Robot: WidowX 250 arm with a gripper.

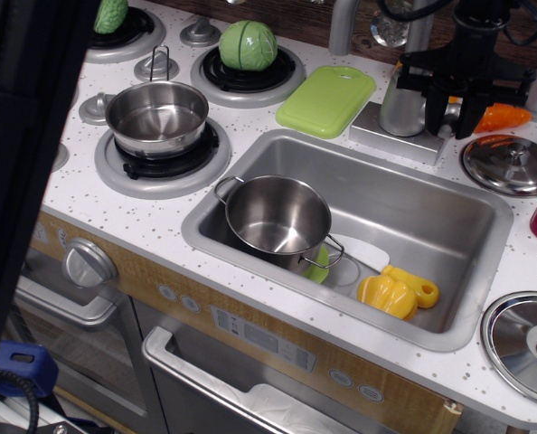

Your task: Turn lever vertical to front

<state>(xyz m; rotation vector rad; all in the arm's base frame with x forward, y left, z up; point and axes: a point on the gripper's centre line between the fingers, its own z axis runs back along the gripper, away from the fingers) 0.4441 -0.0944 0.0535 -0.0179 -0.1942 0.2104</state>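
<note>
The stubby silver tap body (400,106) stands on its grey base behind the sink. The lever (447,109) on its right side shows only as a small silver patch between the black fingers; its angle is hidden. My gripper (448,116) hangs down from above right of the tap. Its two fingers are apart, one on each side of the lever. The left finger (430,98) is close against the tap body.
A steel pot (277,217) and a yellow toy pepper (395,291) lie in the sink (431,212). A green cutting board (326,99) is left of the tap, an orange carrot (504,116) and a pot lid (510,163) right. A dark blurred bar (24,181) covers the left.
</note>
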